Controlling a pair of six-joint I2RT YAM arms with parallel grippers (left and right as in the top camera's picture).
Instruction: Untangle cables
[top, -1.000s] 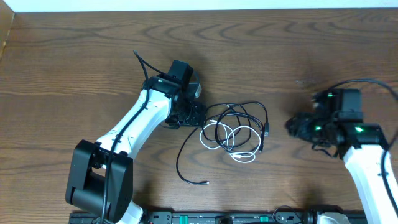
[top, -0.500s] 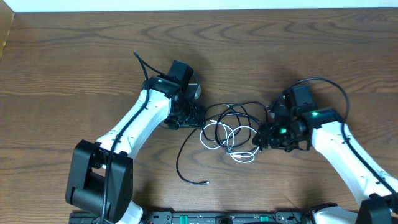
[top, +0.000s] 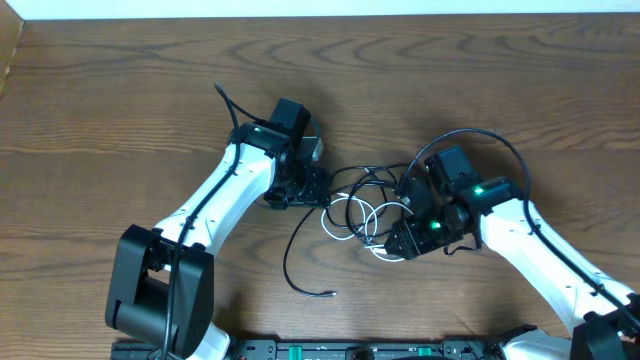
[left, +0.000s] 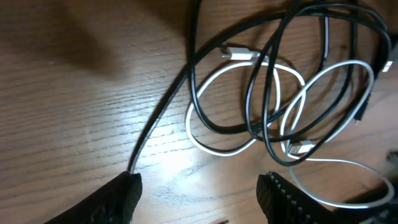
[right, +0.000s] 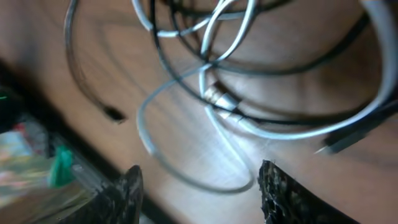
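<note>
Nearest, a black cable (top: 286, 258) trails its loose plug end on the wood-grain worktop (top: 120, 90), the tail curving away and right into the tangle. The right pincer (right: 196, 186) hangs released, jaws well apart over a white cable (left: 214, 150) loop, gripping nothing. The cables (top: 375, 195) lie knotted mid-worktop between the arms, spread mostly left to right. Just left, the left pincer (left: 199, 186) is released too, its fingers above a black strand. A pale strip (top: 320, 7) borders the far edge
</note>
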